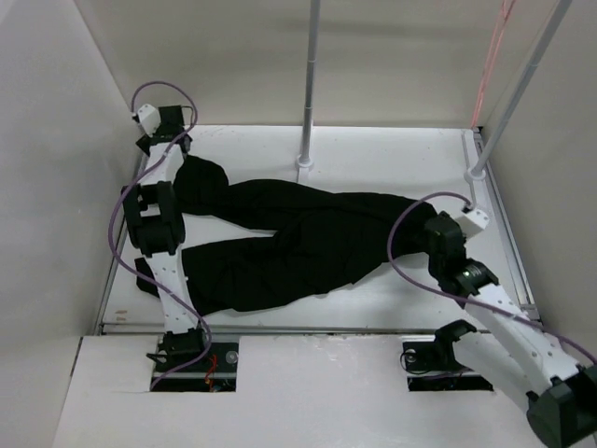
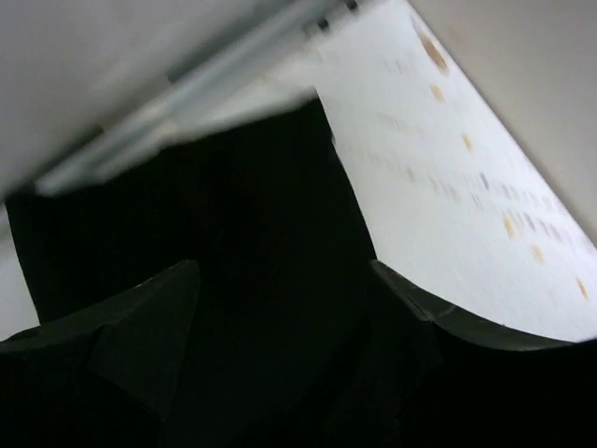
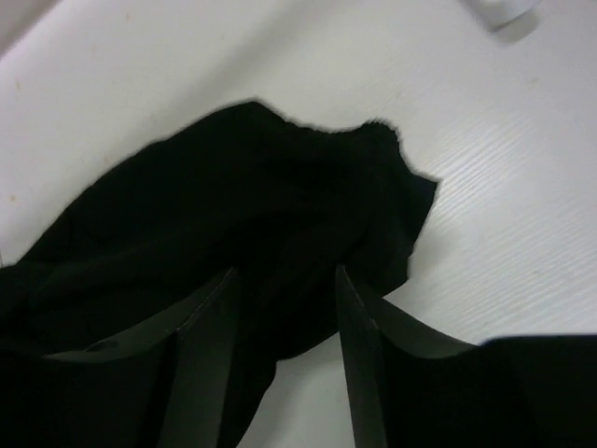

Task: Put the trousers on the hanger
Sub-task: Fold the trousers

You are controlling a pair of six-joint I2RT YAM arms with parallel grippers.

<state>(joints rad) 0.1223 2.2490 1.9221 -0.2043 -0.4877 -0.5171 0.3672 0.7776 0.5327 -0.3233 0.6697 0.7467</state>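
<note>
The trousers (image 1: 298, 243) lie flat across the middle of the white table (image 1: 392, 159), waist toward the right and both legs running left. The lower leg reaches the table's left edge under the left arm. The left gripper (image 2: 280, 271) hovers over the upper leg's end at upper left, its fingers spread and released, with black cloth beneath them. The right gripper (image 3: 286, 271) stands over the waist end, its fingers apart and clamping nothing. Bare tabletop runs along the far side up to the centre pole (image 1: 310, 84) and the right pole (image 1: 518, 93), and along the near edge at lower right. A thin pink-orange line beside the right pole may be the hanger (image 1: 487, 65), but it is too slender to be sure.
</note>
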